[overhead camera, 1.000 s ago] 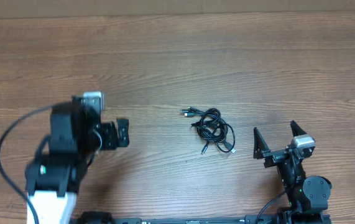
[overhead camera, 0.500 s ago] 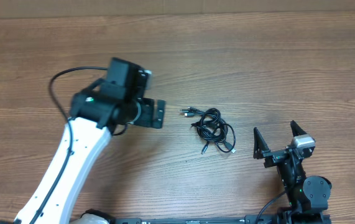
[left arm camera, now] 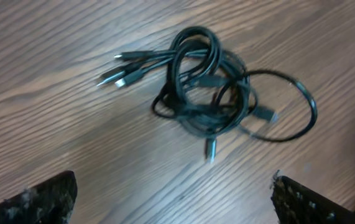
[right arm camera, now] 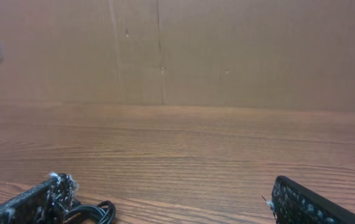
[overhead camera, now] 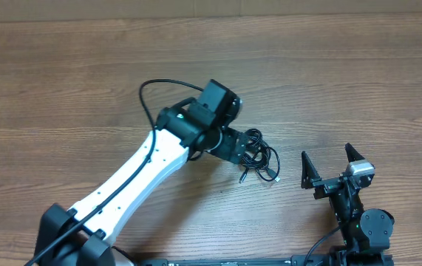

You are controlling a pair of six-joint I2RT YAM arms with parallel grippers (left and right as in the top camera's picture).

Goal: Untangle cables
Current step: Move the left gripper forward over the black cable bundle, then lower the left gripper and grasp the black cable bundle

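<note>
While the cables [overhead camera: 259,155] lie in one small tangled bundle on the wooden worktop [overhead camera: 85,74], the left hand [overhead camera: 233,145] hangs over the left edge of this bundle and hides a part of it from the overhead camera. Its two fingers stand wide apart and hold nothing. In the left wrist view the bundle [left arm camera: 208,99] lies ahead of the left hand [left arm camera: 173,180], about in the middle between the two finger ends, and no finger touches it. How high the hand is above the cords I cannot tell.

The cords are thin and black. They cross each other many times in the middle of the bundle. Three small plug ends come out side by side at one side of the knot, and one wide loop opens at the opposite side. Another plug end points out of the knot toward the left hand, and one more lies inside the wide loop.

The white left arm [overhead camera: 137,177] reaches to the bundle from the near left corner of the worktop, with its own thick black wire [overhead camera: 159,85] arching above it.

The right hand [overhead camera: 326,151] is to the right of the bundle, near it but clearly apart. Its fingers are also spread wide, with nothing between them. In the right wrist view this hand [right arm camera: 165,186] faces bare wood and a brown cardboard wall [right arm camera: 227,50] behind.
</note>
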